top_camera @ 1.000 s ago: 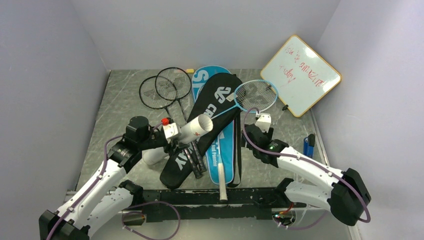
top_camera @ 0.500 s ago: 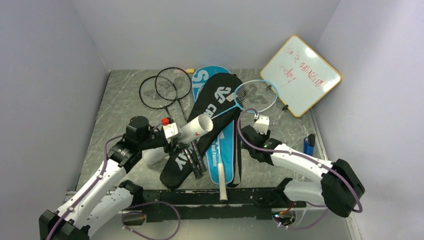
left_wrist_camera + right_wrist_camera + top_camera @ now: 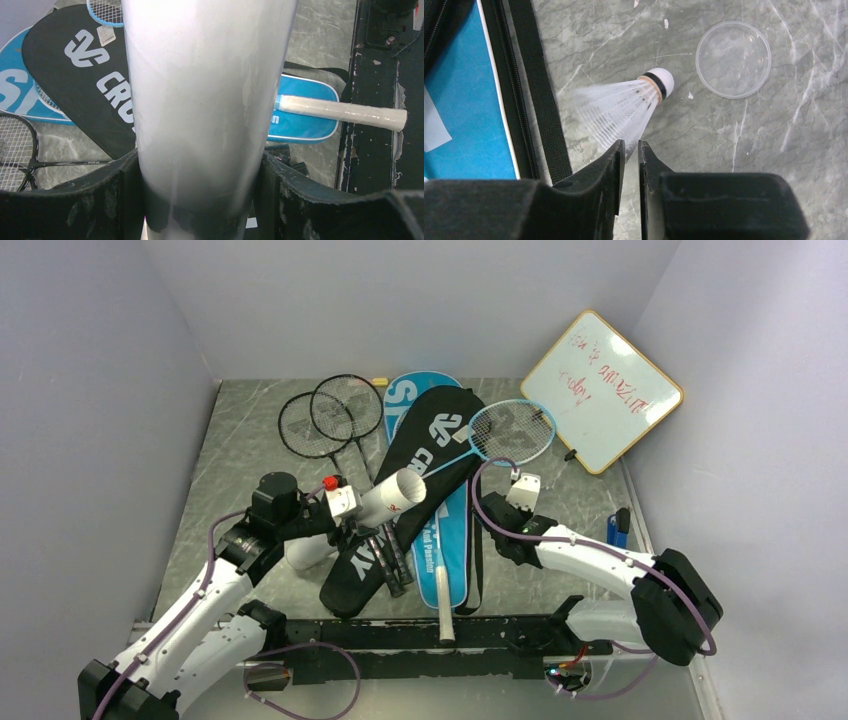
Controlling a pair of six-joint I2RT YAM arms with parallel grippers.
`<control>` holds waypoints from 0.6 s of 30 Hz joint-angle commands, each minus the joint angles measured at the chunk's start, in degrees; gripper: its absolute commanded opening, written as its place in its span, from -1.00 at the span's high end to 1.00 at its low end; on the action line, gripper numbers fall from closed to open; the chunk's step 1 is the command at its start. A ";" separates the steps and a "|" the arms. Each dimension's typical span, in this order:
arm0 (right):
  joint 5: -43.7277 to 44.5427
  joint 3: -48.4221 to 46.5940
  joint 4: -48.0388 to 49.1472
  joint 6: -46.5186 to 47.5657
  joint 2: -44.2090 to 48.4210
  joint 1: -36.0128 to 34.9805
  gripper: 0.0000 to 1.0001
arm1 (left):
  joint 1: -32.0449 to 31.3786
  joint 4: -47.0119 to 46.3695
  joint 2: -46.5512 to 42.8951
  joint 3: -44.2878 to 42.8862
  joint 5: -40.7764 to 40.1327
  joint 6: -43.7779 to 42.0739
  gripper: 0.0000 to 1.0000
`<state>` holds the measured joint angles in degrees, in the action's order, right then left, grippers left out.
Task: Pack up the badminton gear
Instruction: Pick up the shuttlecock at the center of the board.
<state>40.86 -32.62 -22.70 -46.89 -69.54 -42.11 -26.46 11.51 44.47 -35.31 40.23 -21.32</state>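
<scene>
Plain pale walls point(image 3: 400, 300) enclose a grey marbled tabletop point(image 3: 240, 465).

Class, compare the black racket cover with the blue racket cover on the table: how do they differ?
The black cover lies on top, slanted; the blue cover lies beneath it, straighter. The black cover shows "CRO" lettering; the blue cover shows a large "S". Both are racket-shaped, with white lettering.

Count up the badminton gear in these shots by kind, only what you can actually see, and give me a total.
Rackets: 4
Racket covers: 2
Cardboard tube: 1
Shuttlecock: 1
Total: 8
</scene>
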 commanded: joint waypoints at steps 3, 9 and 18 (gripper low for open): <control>2.57 -1.04 -0.05 -0.21 1.95 -0.08 0.75 | 0.11 -1.05 0.17 -1.78 1.04 0.02 0.70; 1.14 -1.60 -0.44 1.31 5.72 -0.03 1.00 | 0.23 -0.87 0.13 -1.78 0.98 0.03 0.70; -6.75 -8.94 -4.54 4.58 15.04 -0.03 1.00 | 0.28 -0.90 0.07 -1.69 1.04 0.00 0.70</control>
<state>38.87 -35.70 -26.02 -45.41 -60.05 -42.11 -26.44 11.49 44.51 -35.33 40.25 -21.32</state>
